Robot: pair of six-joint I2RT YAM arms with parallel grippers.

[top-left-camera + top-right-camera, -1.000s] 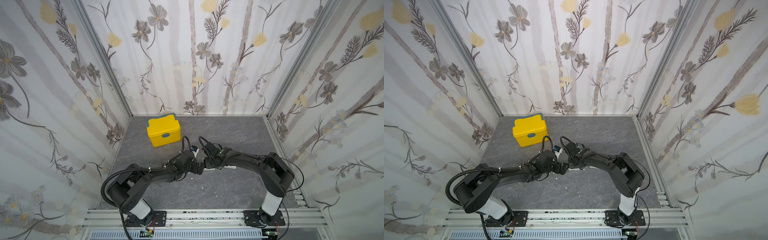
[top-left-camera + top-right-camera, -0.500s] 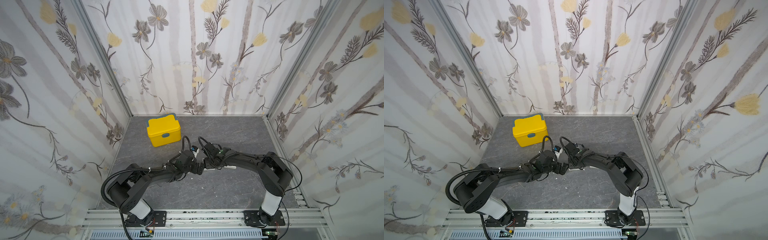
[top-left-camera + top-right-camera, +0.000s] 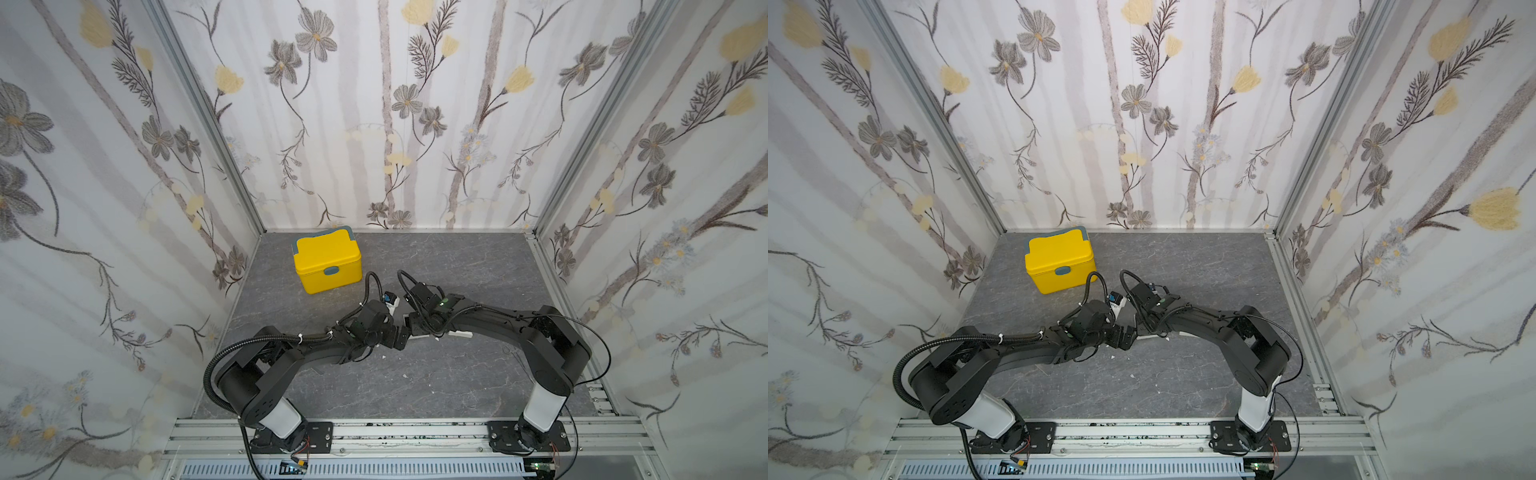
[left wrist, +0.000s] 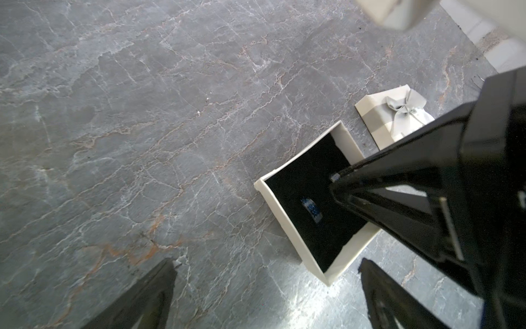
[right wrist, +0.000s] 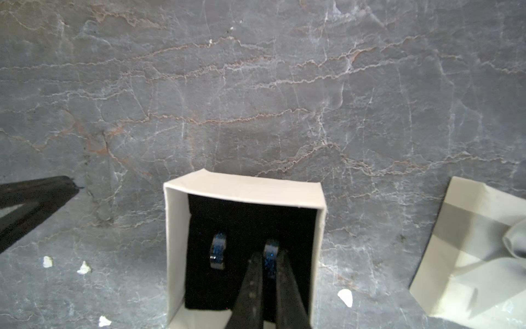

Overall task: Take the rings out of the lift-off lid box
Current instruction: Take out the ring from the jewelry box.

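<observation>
Right gripper (image 5: 268, 255) had pinched shut since the earlier views. Otherwise both arms kept their hunched pose mid-floor, with barely a shift in the top views.

Its jaws stood narrow, reaching down into the white box (image 5: 242, 186) and closed on either side of the first ring (image 5: 270, 249). That ring sat in the black lining, not yet lifted. Second ring (image 5: 217, 250) sat beside it in the same lining, apart from the fingers and untouched.

Left gripper (image 4: 267, 263) was spread wide and empty, hovering over bare floor just beside the box, touching nothing I could see.

Lid (image 5: 469, 242) was already off, lying flat on the floor to the right of the box, bow side up, near but apart. Both wrists hid most of the box in both top views; only the wrist views showed it clearly, about mid-floor. Yellow box (image 3: 326, 259) stood shut at far left, well apart.

Progress, as I judged it: lid step done, grip on the first ring made. Left to do: lift it clear, set it down outside, then repeat for the second ring. Neither ring was out.
</observation>
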